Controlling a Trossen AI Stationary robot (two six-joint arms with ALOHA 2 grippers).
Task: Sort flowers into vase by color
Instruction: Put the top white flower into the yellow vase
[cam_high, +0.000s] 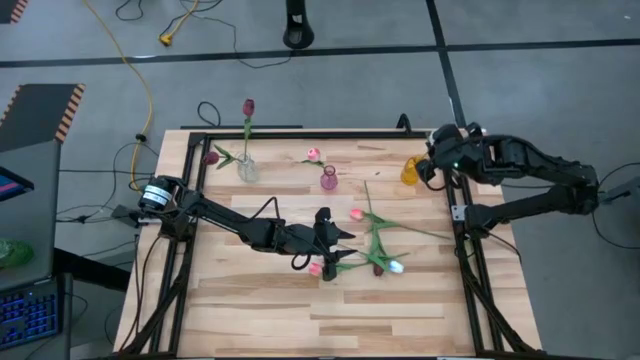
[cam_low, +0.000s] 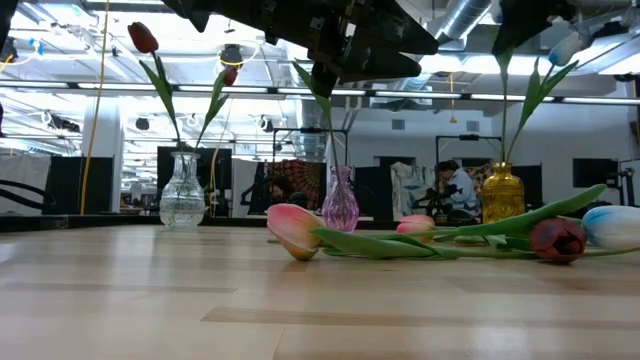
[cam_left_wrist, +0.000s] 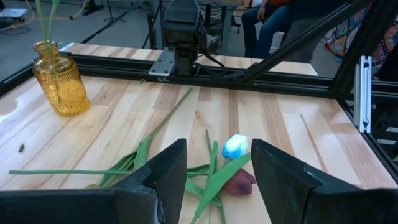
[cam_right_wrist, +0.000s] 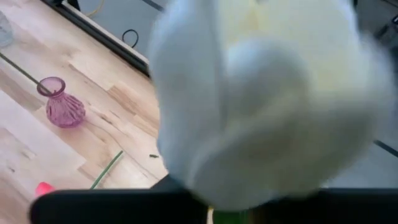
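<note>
My left gripper (cam_high: 342, 233) hangs open and empty over the table's middle, above loose tulips lying flat: a pink one (cam_high: 316, 268), another pink one (cam_high: 356, 213), a dark red one (cam_left_wrist: 239, 182) and a white one (cam_left_wrist: 235, 147). My right gripper (cam_high: 430, 166) is at the yellow vase (cam_high: 410, 172) on the right, opening around a white tulip (cam_right_wrist: 261, 93) whose head fills the right wrist view. A clear vase (cam_high: 247, 170) holds dark red tulips (cam_high: 248, 106). A purple vase (cam_high: 329, 180) holds a pink tulip (cam_high: 313, 154). My right gripper is around the white tulip's green stem (cam_right_wrist: 211, 216) just below the head. The head hides the fingers and the place of contact. In the low view a stem (cam_low: 503, 110) runs down from the gripper into the yellow vase (cam_low: 503, 195).
A black frame rail (cam_high: 470, 250) runs along the table's right and far edges. The three vases stand in a row near the far edge. Bare wood lies at the near side (cam_high: 300, 320). A seated person (cam_low: 455, 190) shows in the room beyond.
</note>
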